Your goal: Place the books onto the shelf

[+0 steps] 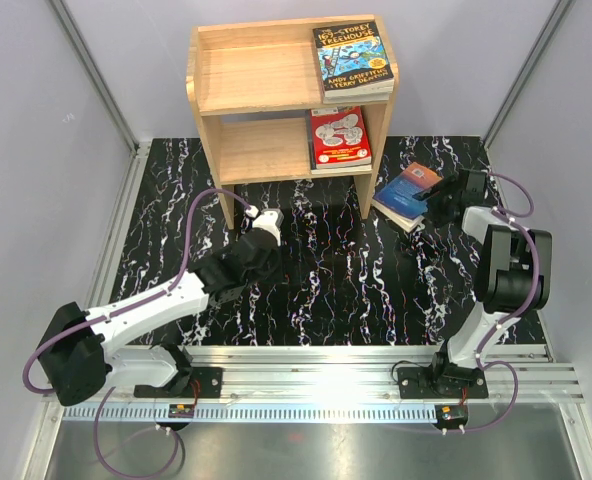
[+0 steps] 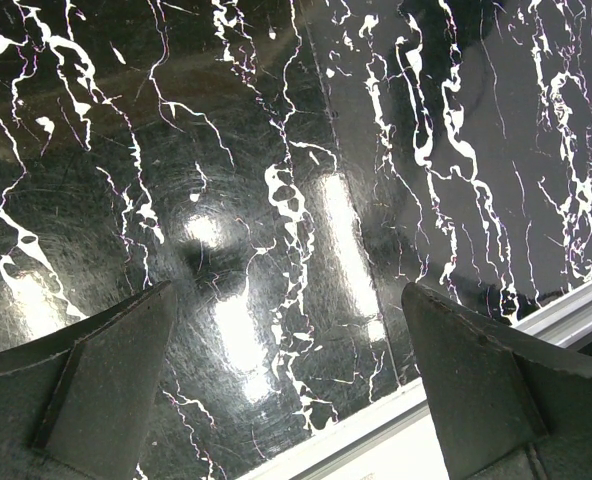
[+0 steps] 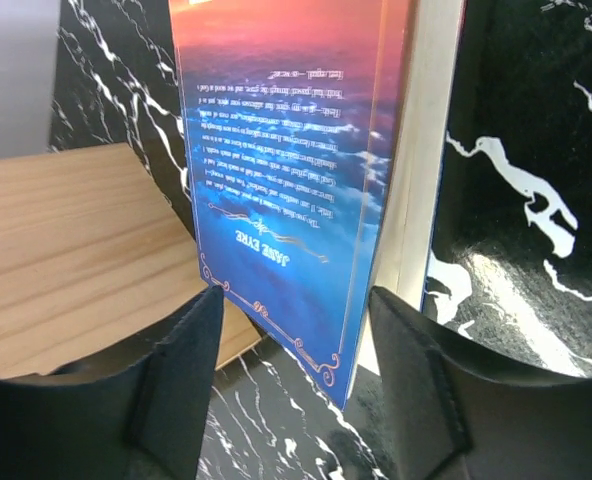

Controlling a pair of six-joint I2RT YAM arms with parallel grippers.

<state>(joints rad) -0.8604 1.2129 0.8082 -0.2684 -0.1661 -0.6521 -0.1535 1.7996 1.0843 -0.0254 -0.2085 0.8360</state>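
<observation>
Right wrist view: thick book (image 3: 286, 180) sits between the fingers, grip not yet certain

The thick book, blue and orange, lies on the black marble table (image 1: 316, 290), just beside the right foot of the shelf (image 1: 192, 80) and outside it. It seems to lie close to the wooden side panel. The right gripper (image 3: 294, 300) has one finger on the cover side and one on the page side, near the lower corner. Whether the pads already press the book I cannot tell, since a little table shows between one finger and the cover.

A hold on one corner would probably let such a heavy book swing. It seems better to reach deeper so the pads meet the covers nearer the middle. The jaws should then squeeze firmly, and the book should be lifted free of the side panel before it goes to a tier.

On the top tier, the blue Treehouse book (image 1: 352, 58) lies flat at the right end, inside the raised rim. On the lower tier, the red book (image 1: 339, 135) lies flat, also at the right. Bare wood shows to the left on both tiers.

The left gripper (image 2: 286, 290) hangs over the table with its jaws wide and nothing between them.
</observation>
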